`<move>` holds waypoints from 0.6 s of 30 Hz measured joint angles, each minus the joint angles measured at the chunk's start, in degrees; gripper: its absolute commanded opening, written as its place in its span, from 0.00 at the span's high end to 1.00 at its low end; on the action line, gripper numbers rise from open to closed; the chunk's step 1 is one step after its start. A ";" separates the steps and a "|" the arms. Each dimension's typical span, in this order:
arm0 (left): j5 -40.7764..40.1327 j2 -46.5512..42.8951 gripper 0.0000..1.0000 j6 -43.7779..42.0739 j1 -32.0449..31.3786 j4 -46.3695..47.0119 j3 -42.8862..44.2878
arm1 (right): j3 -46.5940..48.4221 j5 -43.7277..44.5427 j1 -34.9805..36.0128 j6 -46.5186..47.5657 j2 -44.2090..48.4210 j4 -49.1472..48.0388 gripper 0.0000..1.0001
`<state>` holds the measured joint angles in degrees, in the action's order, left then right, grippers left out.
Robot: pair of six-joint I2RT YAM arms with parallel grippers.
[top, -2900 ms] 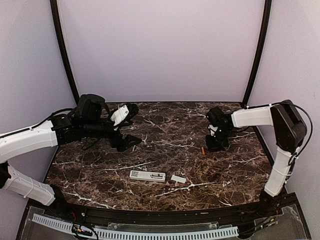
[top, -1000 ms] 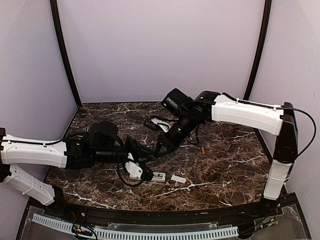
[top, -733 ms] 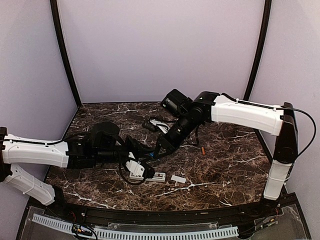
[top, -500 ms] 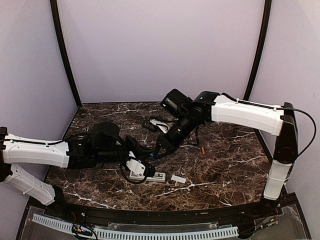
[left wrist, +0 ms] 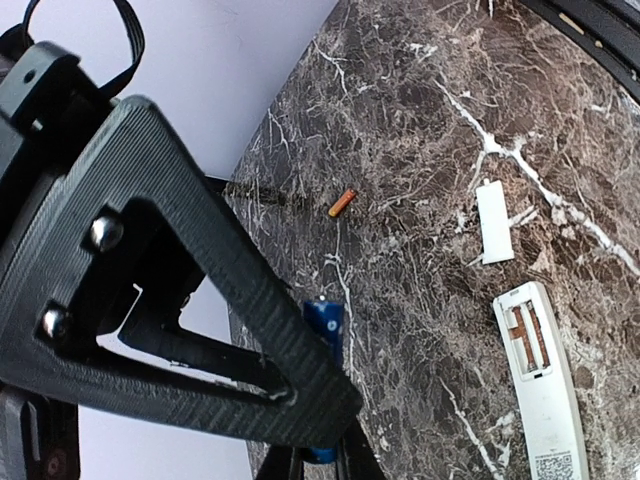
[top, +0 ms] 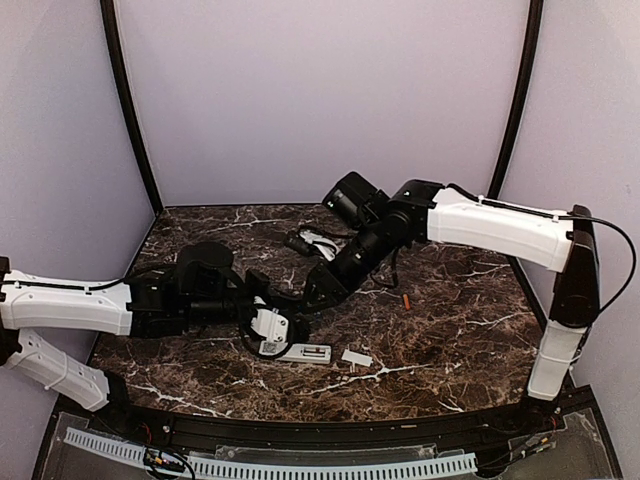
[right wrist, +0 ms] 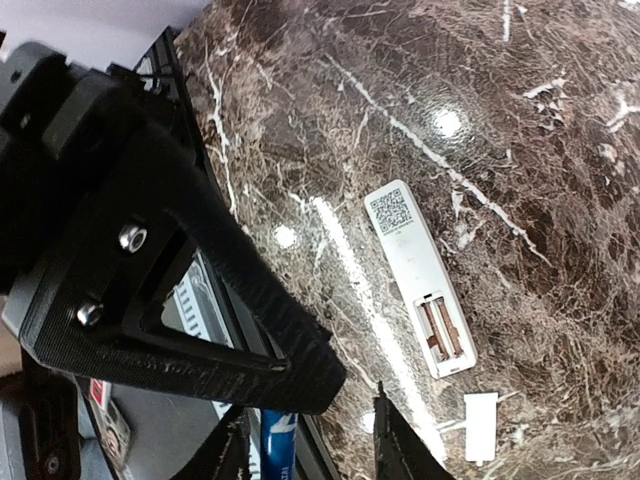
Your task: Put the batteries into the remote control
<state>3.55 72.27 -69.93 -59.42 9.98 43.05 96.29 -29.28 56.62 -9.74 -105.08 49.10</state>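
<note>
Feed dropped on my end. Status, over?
Left gripper shut on blue battery; right gripper open beside it. Remote control back-up, recess empty; orange battery lies apart. Loose cover beside remote, not blocking.

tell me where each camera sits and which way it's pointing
top external: fixed above and behind the bases, looking down on the table; left arm and right arm show.
left wrist: on the left arm, facing down past its own finger at the blue battery and orange battery.
right wrist: on the right arm, facing down past its own finger.
shared: both wrist views show the remote control, recess open.
</note>
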 measured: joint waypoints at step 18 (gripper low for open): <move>-3.13 2.73 1.00 31.76 0.35 -3.50 5.44 | -12.74 2.99 -4.39 -15.76 17.33 -16.92 0.45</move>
<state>0.43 75.00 -38.17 -59.07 6.48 48.49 83.55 -26.28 52.23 -25.50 -87.74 32.18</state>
